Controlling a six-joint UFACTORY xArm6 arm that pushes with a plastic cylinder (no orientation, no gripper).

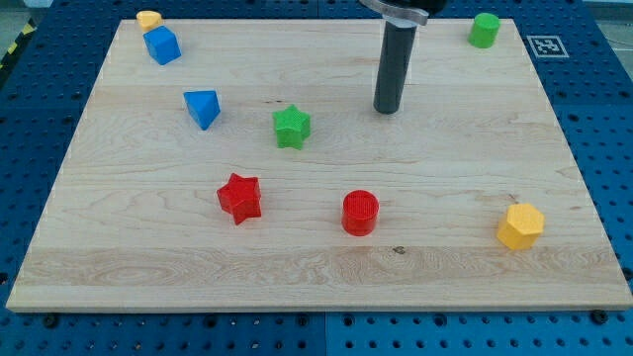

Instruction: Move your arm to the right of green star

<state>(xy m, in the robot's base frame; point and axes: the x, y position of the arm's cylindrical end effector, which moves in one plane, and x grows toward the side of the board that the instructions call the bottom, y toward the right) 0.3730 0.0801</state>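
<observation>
**Ana:** Blue pegboard all round, and on it the pale wooden table (326, 267) with the blocks scattered about. Nearest us, what do you make out?

**Ben:** Near the bottom edge, a yellow hexagon block (520, 226) at the view's right, a red cylinder (360, 213) in the middle, and a red star (239, 198) left of that. All well apart.

**Ana:** And the one that matters?

**Ben:** The green star (292, 128), a bit further back, left of centre. It's small, with stubby points, lying flat, nothing touching it. A blue wedge-like block (202, 108) sits off to its left.

**Ana:** Where's the rod?

**Ben:** Its tip (386, 111) is on the view's right of the green star, slightly further back, with bare wood between them. No end effector that opens or shuts, just the plain dark rod, holding nothing.

**Ana:** So the step?

**Ben:** I'd say the approach is nearly done. It's already on the correct side. The next move, if any, calls for a short slide left and a touch nearer us, stopping just beside the star without nudging it.

**Ana:** And at the back?

**Ben:** A blue cube (162, 45) and a small yellow block (148, 19) at the top left, a green cylinder (484, 31) at the top right.
</observation>
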